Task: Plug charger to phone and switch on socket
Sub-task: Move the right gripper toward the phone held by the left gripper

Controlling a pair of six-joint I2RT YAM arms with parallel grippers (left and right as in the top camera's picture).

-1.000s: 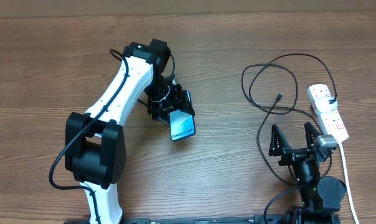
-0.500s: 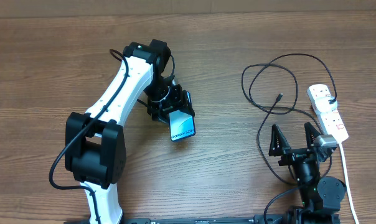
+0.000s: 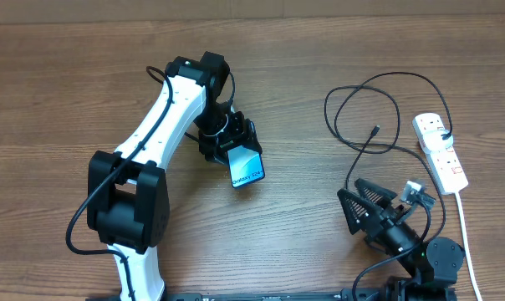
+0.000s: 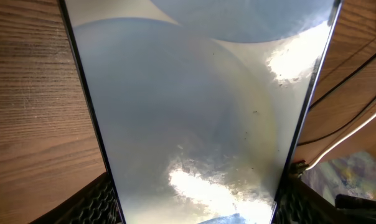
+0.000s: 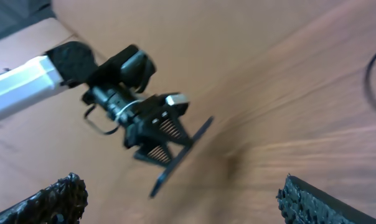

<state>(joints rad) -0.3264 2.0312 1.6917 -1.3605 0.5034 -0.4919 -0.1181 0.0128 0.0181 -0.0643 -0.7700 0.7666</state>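
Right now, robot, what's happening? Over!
Left gripper shut on phone. Right gripper open, empty. Charger tip lying on table, not in phone. Nothing blocking.

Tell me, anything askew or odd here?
Only the phone: it sits tilted in the left end effector, not flat on the table. The charger lies in loose loops, unplugged from it. Nothing looks spilled or damaged.

phone [image 3: 246, 170] left — charger [image 3: 375, 130] right, socket [image 3: 441, 149] beside it

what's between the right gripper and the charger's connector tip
Nothing visible. Only bare table lies between the open right gripper and the connector tip; its own cable loops alongside.
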